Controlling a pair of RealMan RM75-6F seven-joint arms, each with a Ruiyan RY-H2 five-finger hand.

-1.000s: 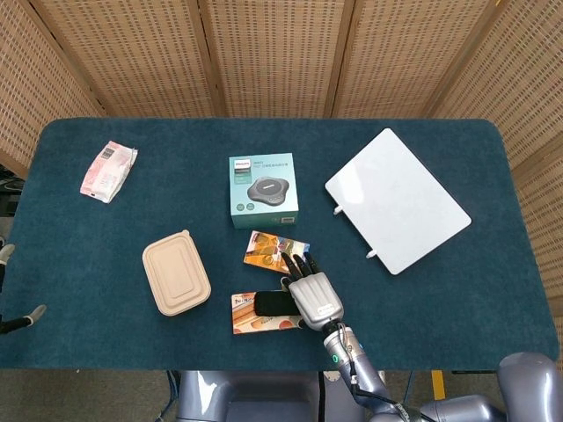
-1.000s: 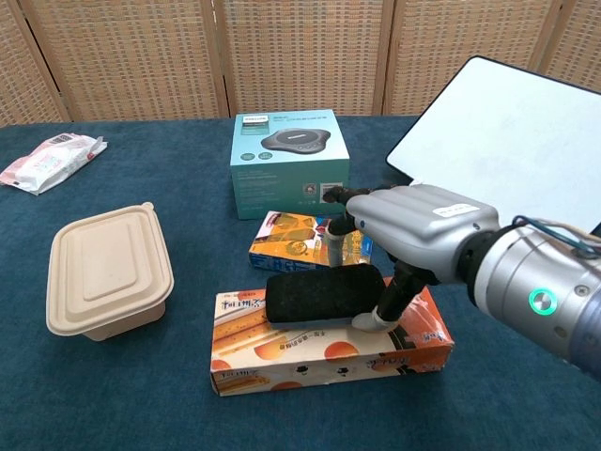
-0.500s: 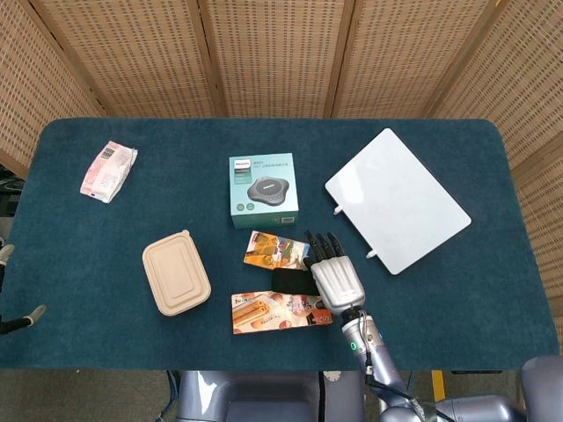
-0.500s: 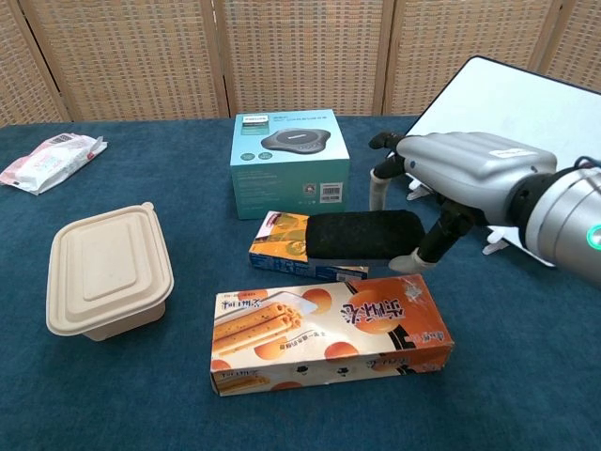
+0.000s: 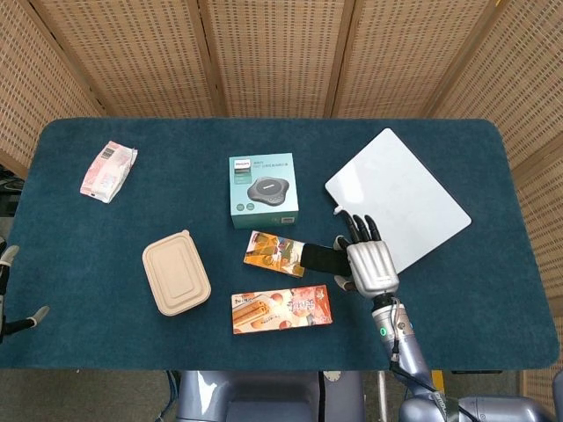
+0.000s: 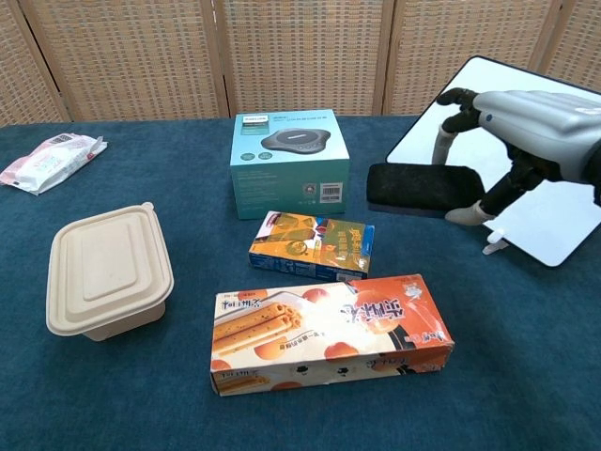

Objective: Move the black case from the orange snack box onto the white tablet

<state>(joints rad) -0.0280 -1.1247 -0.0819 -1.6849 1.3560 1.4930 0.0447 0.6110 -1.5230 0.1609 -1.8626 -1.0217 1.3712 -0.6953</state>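
Note:
My right hand (image 5: pixel 369 264) (image 6: pixel 526 117) grips one end of the black case (image 5: pixel 322 259) (image 6: pixel 423 188) and holds it in the air, level and lengthwise left to right. The case hangs just off the near-left edge of the white tablet (image 5: pixel 400 193) (image 6: pixel 549 178), between it and the small orange box. The long orange snack box (image 5: pixel 281 309) (image 6: pixel 329 334) lies at the front of the table with nothing on top of it. My left hand (image 5: pixel 7 290) shows only as fingertips at the far left edge of the head view.
A teal speaker box (image 5: pixel 263 190) (image 6: pixel 289 162) stands mid-table. A smaller orange snack box (image 5: pixel 274 251) (image 6: pixel 312 246) lies in front of it. A beige lidded container (image 5: pixel 176 283) (image 6: pixel 108 271) sits at the left, a pink packet (image 5: pixel 108 170) (image 6: pixel 52 160) at the far left.
My right hand lifted the black case off the long orange snack box and carried it to the right and away from me, up to the tablet's edge.

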